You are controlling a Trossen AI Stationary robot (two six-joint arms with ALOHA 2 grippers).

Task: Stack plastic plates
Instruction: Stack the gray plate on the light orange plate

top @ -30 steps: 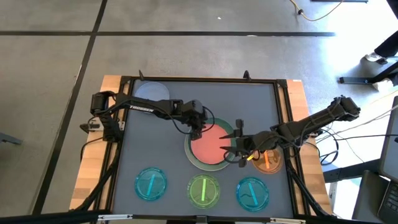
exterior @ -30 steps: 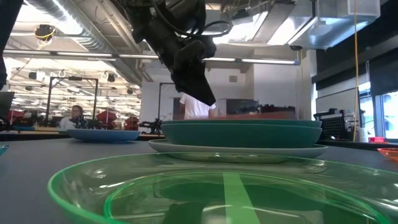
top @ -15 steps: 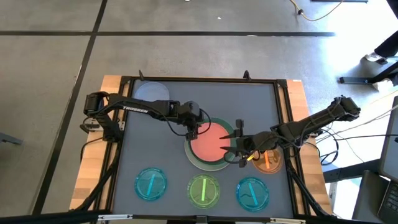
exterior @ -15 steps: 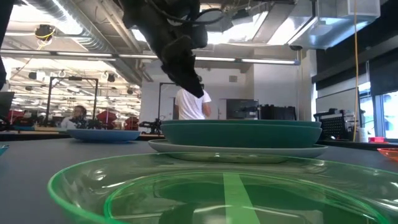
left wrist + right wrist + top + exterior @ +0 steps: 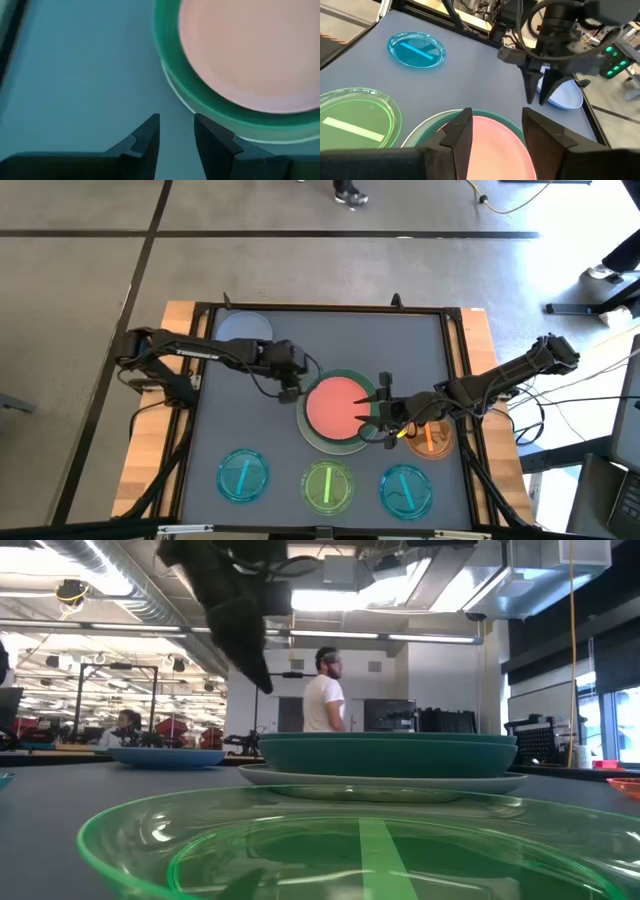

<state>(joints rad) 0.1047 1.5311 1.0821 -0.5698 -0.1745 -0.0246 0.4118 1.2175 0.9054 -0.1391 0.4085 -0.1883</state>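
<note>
Jaws slightly parted and empty, the left gripper [image 5: 291, 392] has pulled back off the salmon plate [image 5: 338, 406], apparently freshly stacked; the right gripper [image 5: 378, 411] waits open beside it.

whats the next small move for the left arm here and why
Probably swing the left gripper back toward the pale blue plate at the table's far left corner. The salmon pink plate already sits on top of the centre stack, the left gripper is empty with its fingers slightly apart beside that stack, and the blue plate is the only large plate lying alone. The right gripper waits at the stack's other edge.
</note>
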